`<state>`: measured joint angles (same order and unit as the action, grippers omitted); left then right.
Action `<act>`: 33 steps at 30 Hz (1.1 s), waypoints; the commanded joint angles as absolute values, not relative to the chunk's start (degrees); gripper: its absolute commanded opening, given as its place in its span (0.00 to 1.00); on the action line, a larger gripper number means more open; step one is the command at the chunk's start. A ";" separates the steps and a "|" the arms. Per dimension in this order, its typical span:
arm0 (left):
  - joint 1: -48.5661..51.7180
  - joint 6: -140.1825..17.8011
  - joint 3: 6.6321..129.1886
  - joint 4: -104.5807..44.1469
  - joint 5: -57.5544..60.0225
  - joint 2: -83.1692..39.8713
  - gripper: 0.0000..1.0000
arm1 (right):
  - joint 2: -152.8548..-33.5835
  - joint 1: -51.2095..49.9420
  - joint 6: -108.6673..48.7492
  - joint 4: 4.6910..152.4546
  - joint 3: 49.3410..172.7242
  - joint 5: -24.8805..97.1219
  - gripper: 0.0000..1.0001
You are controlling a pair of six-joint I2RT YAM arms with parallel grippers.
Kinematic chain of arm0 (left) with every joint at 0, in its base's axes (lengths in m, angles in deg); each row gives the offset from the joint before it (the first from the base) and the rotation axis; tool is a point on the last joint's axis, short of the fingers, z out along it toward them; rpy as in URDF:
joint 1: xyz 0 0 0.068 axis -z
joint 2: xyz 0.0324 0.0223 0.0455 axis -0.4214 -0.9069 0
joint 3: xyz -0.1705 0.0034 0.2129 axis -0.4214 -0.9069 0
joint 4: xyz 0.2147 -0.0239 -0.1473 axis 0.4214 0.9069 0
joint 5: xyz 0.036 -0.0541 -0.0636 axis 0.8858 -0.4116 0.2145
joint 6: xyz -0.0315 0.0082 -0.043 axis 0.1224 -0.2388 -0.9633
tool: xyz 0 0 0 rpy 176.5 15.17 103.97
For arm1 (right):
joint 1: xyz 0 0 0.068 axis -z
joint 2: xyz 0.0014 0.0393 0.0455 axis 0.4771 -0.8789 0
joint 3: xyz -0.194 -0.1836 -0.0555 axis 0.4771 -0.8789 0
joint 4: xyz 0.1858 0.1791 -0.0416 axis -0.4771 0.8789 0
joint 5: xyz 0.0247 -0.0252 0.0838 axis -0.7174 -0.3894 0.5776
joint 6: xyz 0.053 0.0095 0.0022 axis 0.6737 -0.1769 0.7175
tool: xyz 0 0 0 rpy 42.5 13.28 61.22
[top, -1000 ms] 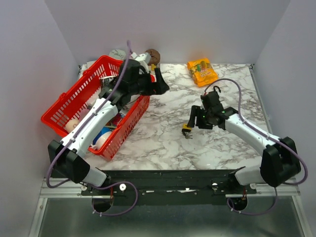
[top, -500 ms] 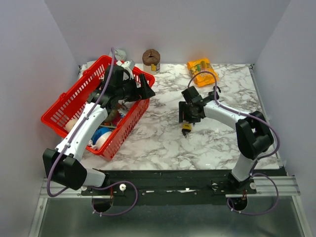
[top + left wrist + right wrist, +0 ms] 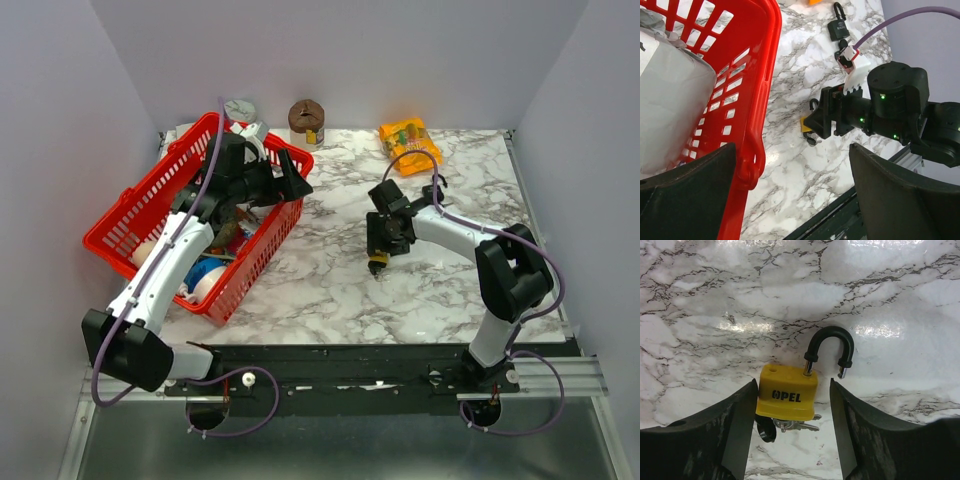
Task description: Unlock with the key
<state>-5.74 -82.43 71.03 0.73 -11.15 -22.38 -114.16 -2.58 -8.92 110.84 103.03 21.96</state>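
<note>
**Padlock lined up between my right fingers**

Padlock (image 3: 788, 395) lies flat on the marble table (image 3: 790, 290), and my right gripper (image 3: 793, 386) has come lower over the last second and now points steeply down at it. The jaws are partly open and creeping inward, one finger on each side of the yellow body. Neither touches it yet, so I hold nothing. The shackle (image 3: 830, 337) looks swung out, with one leg free beside the body, and the keys (image 3: 790, 426) poke out below. I judge the lock may already be released. My left gripper (image 3: 792, 150) has drawn back over the red basket (image 3: 760, 100), spread wide and empty.
</note>
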 commanded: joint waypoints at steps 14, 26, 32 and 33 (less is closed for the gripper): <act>-6.03 -82.66 69.13 0.89 -10.46 -17.44 0.99 | -112.96 -2.80 -13.74 111.20 98.86 18.46 0.31; -6.20 -81.34 67.37 -0.25 -7.03 -12.60 0.99 | -97.76 8.88 -30.35 111.47 91.39 16.08 0.23; -6.29 -81.60 65.53 -0.87 -6.85 -11.11 0.99 | -94.93 15.92 -39.14 108.65 88.57 21.44 0.23; -6.29 -81.60 65.44 -0.95 -7.03 -10.85 0.99 | -95.71 17.32 -40.02 108.65 88.57 21.45 0.23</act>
